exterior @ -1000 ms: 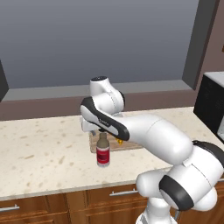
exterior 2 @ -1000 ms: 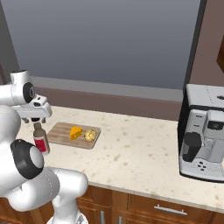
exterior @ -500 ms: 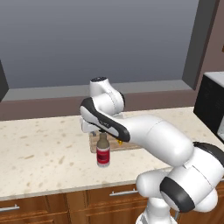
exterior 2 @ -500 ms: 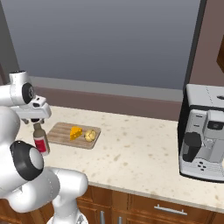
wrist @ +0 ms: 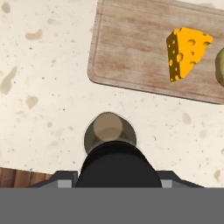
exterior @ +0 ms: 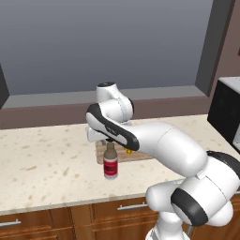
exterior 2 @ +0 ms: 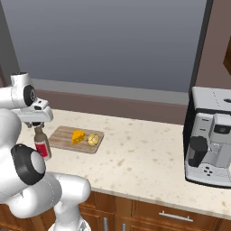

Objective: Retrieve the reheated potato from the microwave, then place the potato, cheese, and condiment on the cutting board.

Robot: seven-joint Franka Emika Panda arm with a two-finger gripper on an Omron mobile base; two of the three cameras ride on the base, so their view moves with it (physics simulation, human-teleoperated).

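The condiment (exterior: 110, 164) bottle stands upright on the counter just in front of the cutting board's (exterior: 142, 155) left end. My gripper (exterior: 109, 139) hangs straight over the bottle, jaws closed against the sides of its black cap (wrist: 116, 162). From the right base the gripper (exterior 2: 38, 125) tops the condiment (exterior 2: 42, 146) the same way. In the hand view a finger (wrist: 65, 177) presses each side of the cap. The cheese (exterior 2: 78, 136) wedge and the potato (exterior 2: 93, 139) lie side by side on the cutting board (exterior 2: 63, 135). The microwave is out of view.
A coffee machine (exterior 2: 212, 144) stands at the right end of the speckled counter (exterior 2: 140, 153). A low ledge and a grey wall run behind the counter. Drawer fronts with handles sit below its front edge.
The jaws have closed in on the bottle's cap. The arm, bottle, cheese and potato stay where they were.
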